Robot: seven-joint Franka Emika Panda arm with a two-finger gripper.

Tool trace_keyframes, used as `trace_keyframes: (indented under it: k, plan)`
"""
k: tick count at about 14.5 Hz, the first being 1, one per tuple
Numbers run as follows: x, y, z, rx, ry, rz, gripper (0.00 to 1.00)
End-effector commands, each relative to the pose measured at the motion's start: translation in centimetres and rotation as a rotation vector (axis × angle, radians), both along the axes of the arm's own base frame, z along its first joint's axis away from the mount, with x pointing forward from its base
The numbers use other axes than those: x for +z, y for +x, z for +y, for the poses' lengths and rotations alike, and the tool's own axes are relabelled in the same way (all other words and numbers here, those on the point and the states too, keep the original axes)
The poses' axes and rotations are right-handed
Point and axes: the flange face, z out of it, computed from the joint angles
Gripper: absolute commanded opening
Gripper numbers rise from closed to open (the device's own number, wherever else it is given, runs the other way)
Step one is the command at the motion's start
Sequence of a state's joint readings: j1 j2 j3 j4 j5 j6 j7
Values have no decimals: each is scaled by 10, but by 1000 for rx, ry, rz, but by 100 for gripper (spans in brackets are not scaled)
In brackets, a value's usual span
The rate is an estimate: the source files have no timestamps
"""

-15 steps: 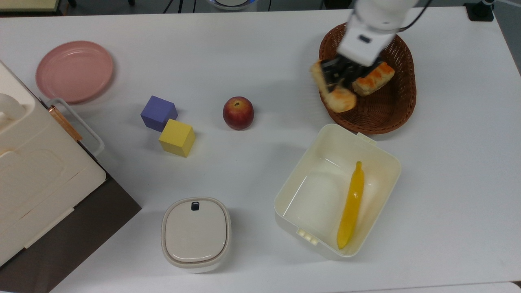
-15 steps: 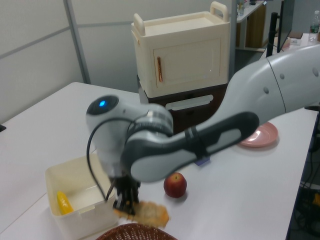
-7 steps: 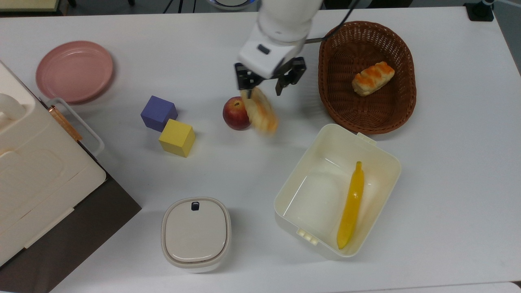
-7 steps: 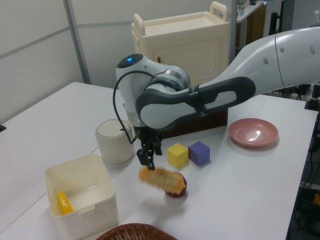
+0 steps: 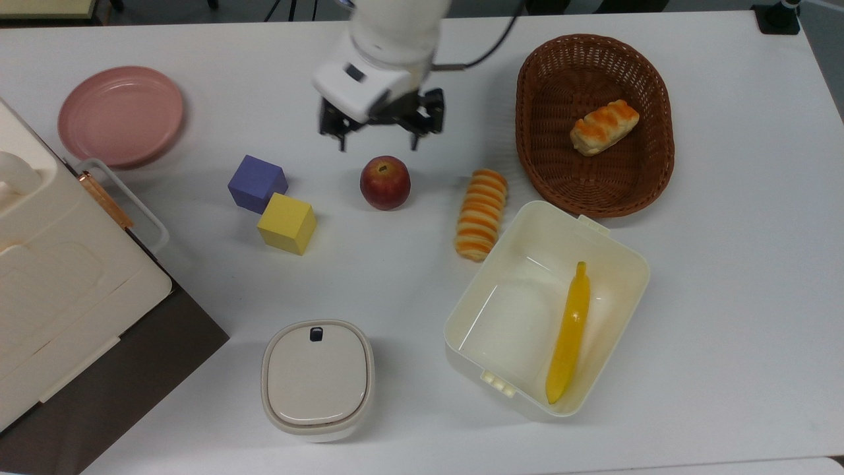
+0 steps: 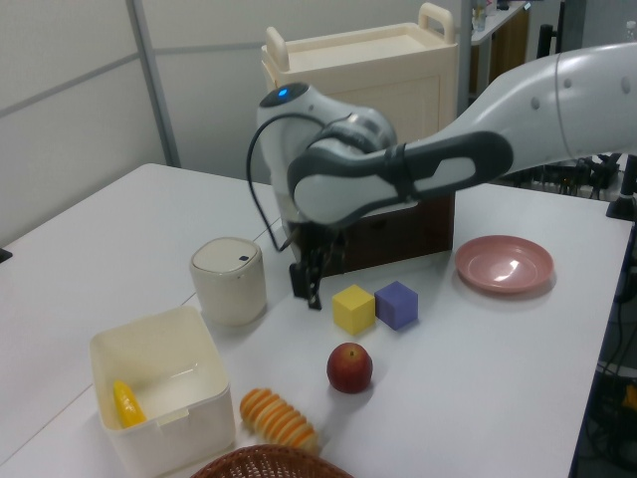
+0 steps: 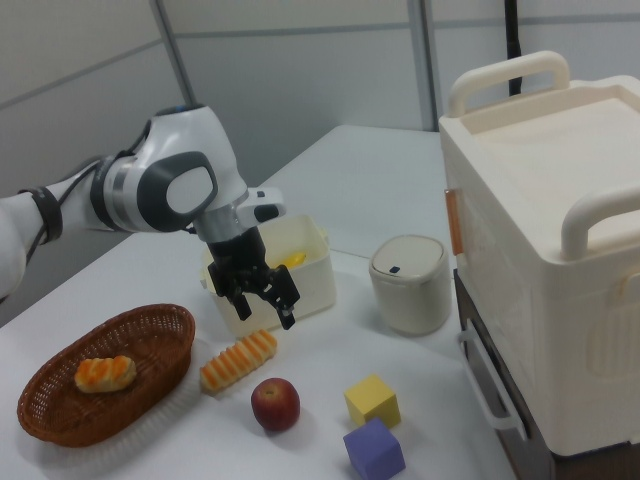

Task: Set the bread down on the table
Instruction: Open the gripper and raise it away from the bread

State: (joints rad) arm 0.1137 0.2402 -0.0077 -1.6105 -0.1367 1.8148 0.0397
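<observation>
The long orange-and-cream striped toy bread (image 5: pixel 482 214) lies flat on the white matte table (image 5: pixel 725 277) (striped side up), between the red apple (image 5: pixel 385 183) and cream plastic box (image 5: pixel 597 231). The black 2-finger gripper (image 5: pixel 377 136) hangs above, spread wide and empty.

Top view: bread (image 5: pixel 482 214) lies on table (image 5: pixel 725 264), btw apple (image 5: pixel 386 183) at left & basket (image 5: pixel 595 125) at right, touching box (image 5: pixel 546 307) corner.
</observation>
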Motion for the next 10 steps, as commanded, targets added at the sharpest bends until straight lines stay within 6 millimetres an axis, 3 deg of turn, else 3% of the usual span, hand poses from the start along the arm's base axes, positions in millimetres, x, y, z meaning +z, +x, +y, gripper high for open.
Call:
trace_keyframes:
  k: [1,5,10]
  plan:
    - [55,-28,-41,-61,5,-19,100]
    - [91,-46,-68,-134,83,-48,100]
    - [113,-56,-76,-169,153,-82,100]
